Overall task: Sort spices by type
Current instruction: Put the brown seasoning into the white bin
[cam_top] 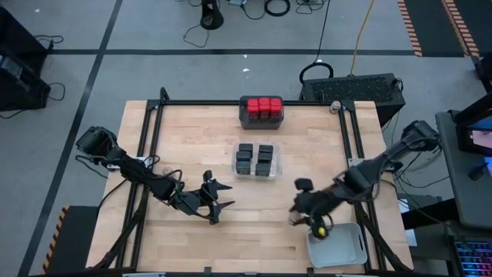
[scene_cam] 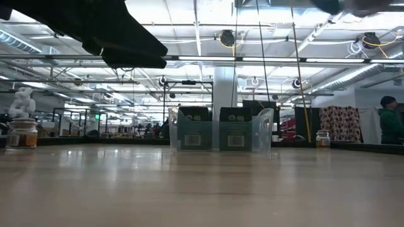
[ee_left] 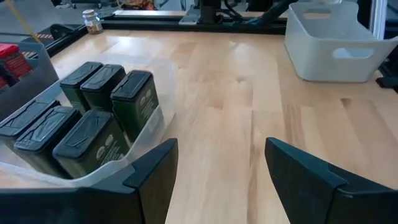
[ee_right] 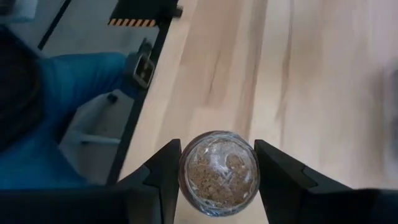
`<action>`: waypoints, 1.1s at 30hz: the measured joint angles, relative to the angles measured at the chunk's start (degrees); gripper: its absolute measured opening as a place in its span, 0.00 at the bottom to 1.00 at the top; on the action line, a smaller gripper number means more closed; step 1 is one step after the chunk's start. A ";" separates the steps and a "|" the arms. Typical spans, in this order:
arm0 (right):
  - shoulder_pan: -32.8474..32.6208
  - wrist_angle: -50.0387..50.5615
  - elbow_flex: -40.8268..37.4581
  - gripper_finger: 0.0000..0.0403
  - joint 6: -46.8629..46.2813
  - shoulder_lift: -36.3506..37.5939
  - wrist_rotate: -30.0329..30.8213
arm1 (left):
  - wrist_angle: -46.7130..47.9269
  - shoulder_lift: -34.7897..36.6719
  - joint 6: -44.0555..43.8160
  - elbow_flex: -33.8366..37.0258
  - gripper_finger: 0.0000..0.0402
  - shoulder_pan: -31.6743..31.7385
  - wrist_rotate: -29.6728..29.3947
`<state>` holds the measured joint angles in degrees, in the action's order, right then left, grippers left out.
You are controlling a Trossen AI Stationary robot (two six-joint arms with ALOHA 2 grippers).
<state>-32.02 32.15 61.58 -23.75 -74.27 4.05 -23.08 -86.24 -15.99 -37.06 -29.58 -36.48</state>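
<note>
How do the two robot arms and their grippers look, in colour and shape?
Both arms are dark, nearly black, with jointed segments. The left gripper and the right gripper each have two flat, angular black fingers. Something yellow shows near the right gripper. No markings can be seen.

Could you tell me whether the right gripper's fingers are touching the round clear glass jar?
Touching: the right wrist view shows both dark fingers pressed against the round clear glass jar.

A light wooden tabletop (cam_top: pixel 192 154) carries a dark grey tray (cam_top: pixel 261 121) of red-topped spices at its far edge, a clear tray (cam_top: pixel 257 161) of black spice boxes mid-table, and a pale grey tray (cam_top: pixel 337 245) at the near right corner.
</note>
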 joint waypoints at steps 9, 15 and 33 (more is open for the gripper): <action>-15.00 2.62 -3.48 0.38 -19.46 2.89 10.17 | -0.53 0.00 0.16 0.00 0.61 0.43 0.17; -24.22 6.25 -3.48 0.38 -29.50 2.91 17.13 | -0.63 0.00 -0.02 0.00 0.61 2.03 0.37; -43.20 19.52 -3.46 0.39 -54.12 -4.26 30.56 | -6.94 -0.02 1.28 -0.02 0.61 7.10 4.58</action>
<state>-75.22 51.66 58.13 -77.87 -78.53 34.61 -30.02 -86.26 -14.71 -37.08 -22.48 -31.90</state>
